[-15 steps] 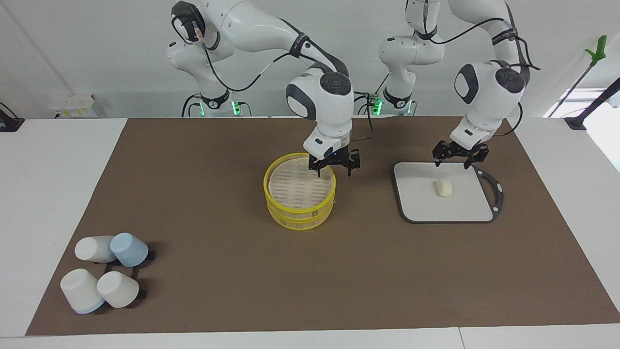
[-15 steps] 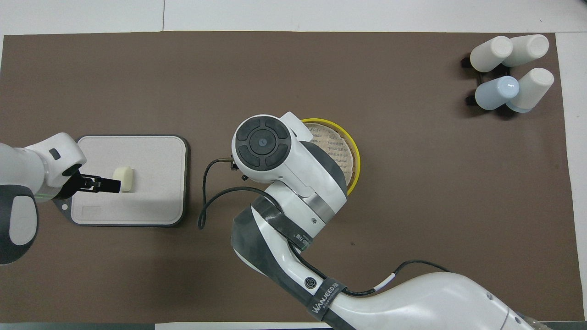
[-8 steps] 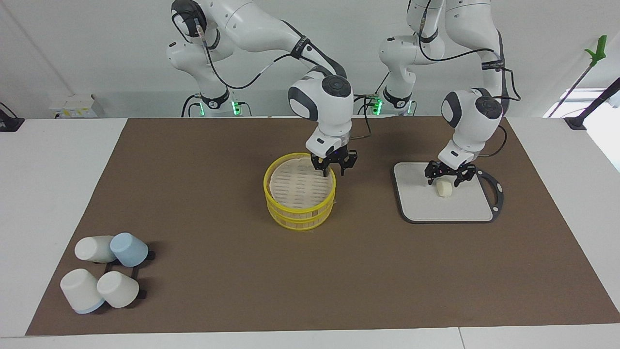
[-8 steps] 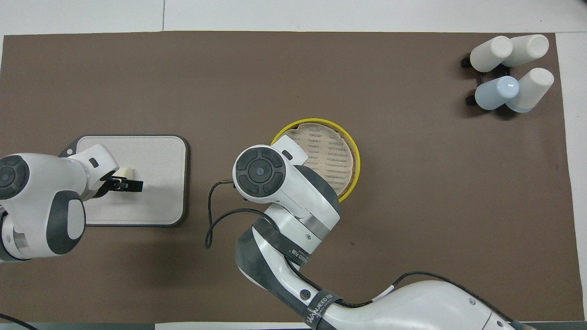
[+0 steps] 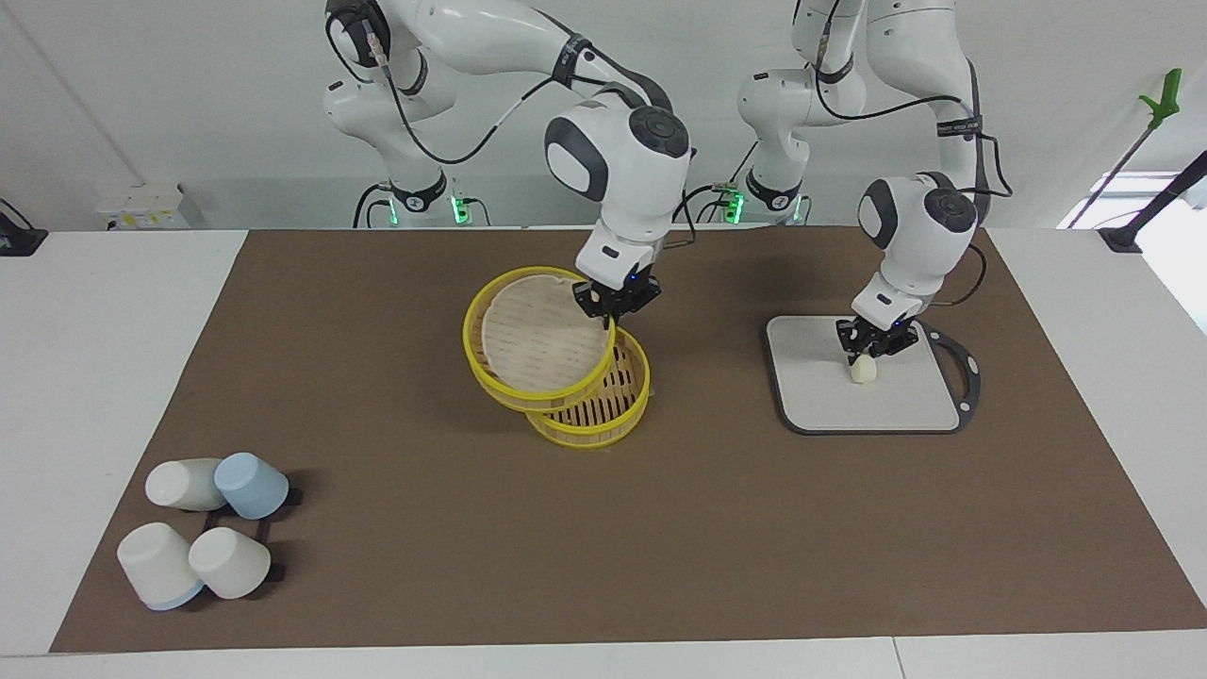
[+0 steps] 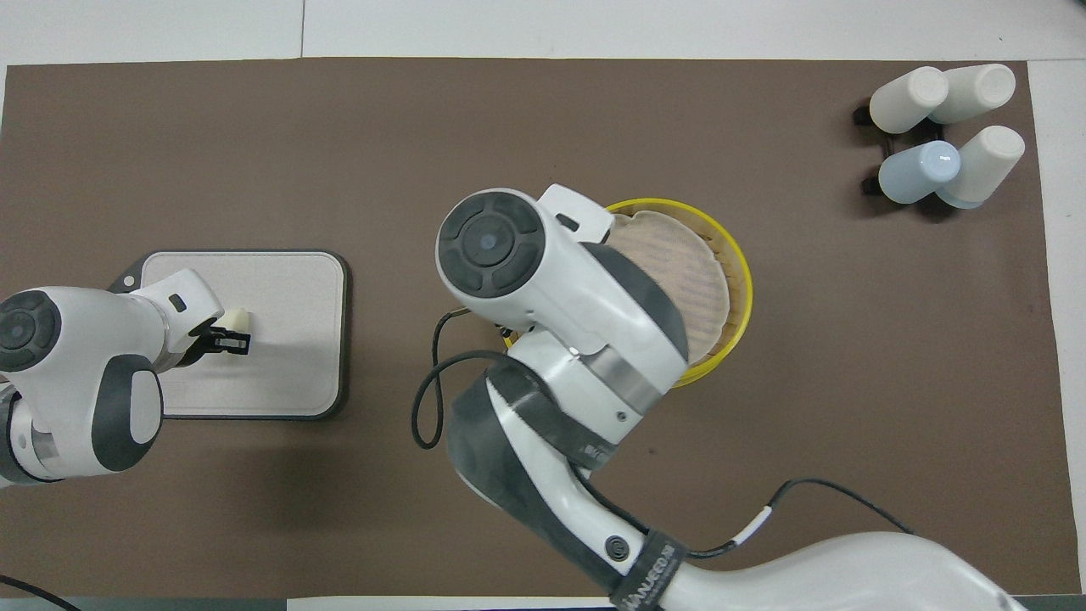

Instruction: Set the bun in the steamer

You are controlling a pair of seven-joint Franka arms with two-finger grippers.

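The bun (image 5: 863,371) (image 6: 240,321) rests on the grey board (image 5: 820,396) (image 6: 288,339) toward the left arm's end of the table. My left gripper (image 5: 868,347) (image 6: 231,341) comes down on the bun from above and is closing on it. The steamer is split in two. Its paper-lined upper tier (image 5: 490,372) (image 6: 740,280) hangs tilted in the air, with my right gripper (image 5: 608,304) shut on its rim. The lower tier (image 5: 589,415) stands on the brown mat, part of its slatted floor uncovered. In the overhead view the right arm hides its own gripper.
Several white and blue cups (image 5: 203,528) (image 6: 942,136) lie on a black rack at the mat's corner farthest from the robots, toward the right arm's end. The board has a black rim and a loop handle (image 5: 967,368).
The right gripper has gone from open to shut, and the left one is still closing. The left one came down onto the bun. The right one took the upper tier's rim and lifted it, tilted, toward the right arm's end.
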